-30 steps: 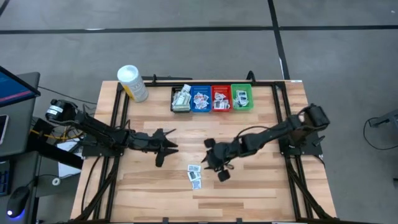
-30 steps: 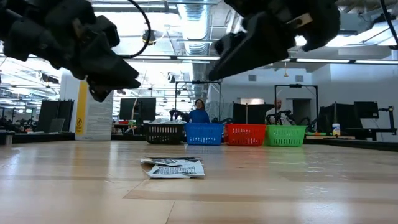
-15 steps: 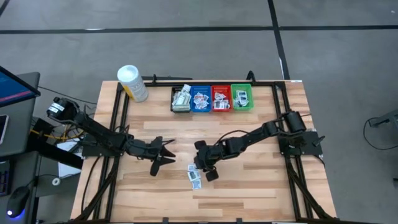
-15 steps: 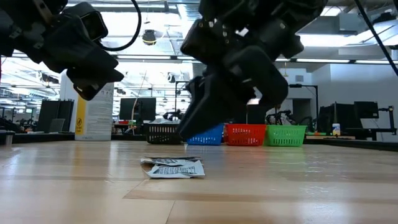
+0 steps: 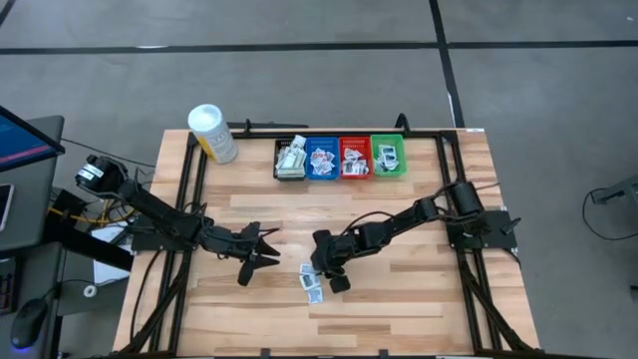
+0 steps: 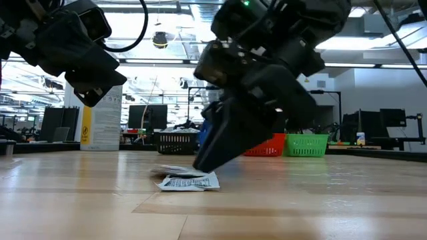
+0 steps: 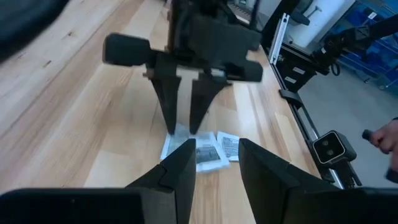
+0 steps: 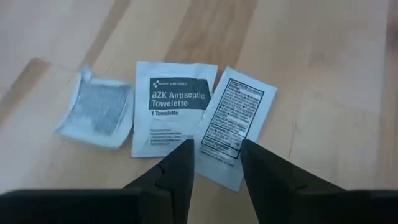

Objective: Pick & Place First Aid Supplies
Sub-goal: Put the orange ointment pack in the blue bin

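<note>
Three first aid supplies packets (image 8: pixel 171 106) lie flat and side by side on the wood table (image 5: pixel 419 299), near its front middle (image 5: pixel 311 284). One reads antiseptic towelette. My right gripper (image 8: pixel 214 165) is open and slants down over them, its two fingertips standing low over the packets (image 7: pixel 199 152) and showing dark in the low view (image 6: pixel 213 157). My left gripper (image 5: pixel 254 261) is open, raised above the table to the left of the packets, and points toward them with nothing between its fingers (image 7: pixel 217 168). My right gripper's fingertips (image 7: pixel 171 124) stand right at the packets, coming from above and slanting from the table's right. I cannot tell whether they touch a packet.
Black (image 5: pixel 290 160), blue (image 5: pixel 321 158), red (image 5: pixel 354 158) and green (image 5: pixel 388 156) bins holding packets stand in a row at the table's far edge. A white tub (image 5: pixel 212 133) with a yellow label stands at the far left. Bare wood lies around the packets.
My right gripper has come down and toward the table's left, from above the middle of the table to just over the packets. My left gripper has swung a little toward the table's near edge. The packets have not moved.
</note>
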